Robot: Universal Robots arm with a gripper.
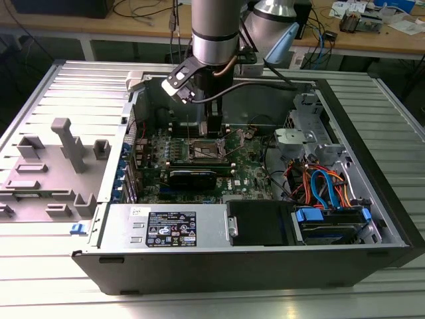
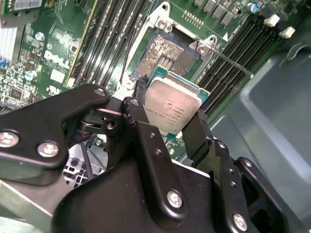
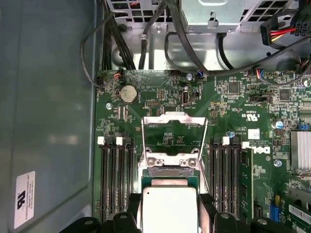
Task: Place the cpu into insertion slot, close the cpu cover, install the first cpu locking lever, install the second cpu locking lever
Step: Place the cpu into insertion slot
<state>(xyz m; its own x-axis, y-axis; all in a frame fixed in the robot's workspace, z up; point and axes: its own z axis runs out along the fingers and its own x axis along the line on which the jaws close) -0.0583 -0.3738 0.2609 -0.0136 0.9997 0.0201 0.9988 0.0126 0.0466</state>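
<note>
Looks down into open PC case (image 1: 265, 266) w/ green mobo (image 1: 249, 166) inside. Reaches in w/ gripper (image 2: 169, 108), clamped tight. Shows cpu cover (image 3: 175, 117) flipped up, insertion slot (image 2: 167, 53) bare, contacts exposed. Holds cpu (image 2: 175, 97) by two opp. edges, silver top up, close over slot, not seated.

My gripper (image 2: 169, 108) links: matt black, smooth, with shiny metal screw heads. The cpu (image 2: 173, 103) clamped in it has a dull silver-grey metal lid, faintly brushed, on a green board edge. The insertion slot (image 2: 167, 56) has a grainy dark centre with a gold tint and a bright silver metal rim. The cpu cover (image 3: 175, 118) is thin bare metal, slightly glossy. motherboard (image 3: 146, 92): green, semi-gloss. memory slots (image 3: 116, 174): black plastic, white clips. case wall (image 3: 48, 97): matt grey metal carrying a paper label (image 3: 24, 196). tabletop (image 1: 86, 83): ribbed light metal, satin.
</note>
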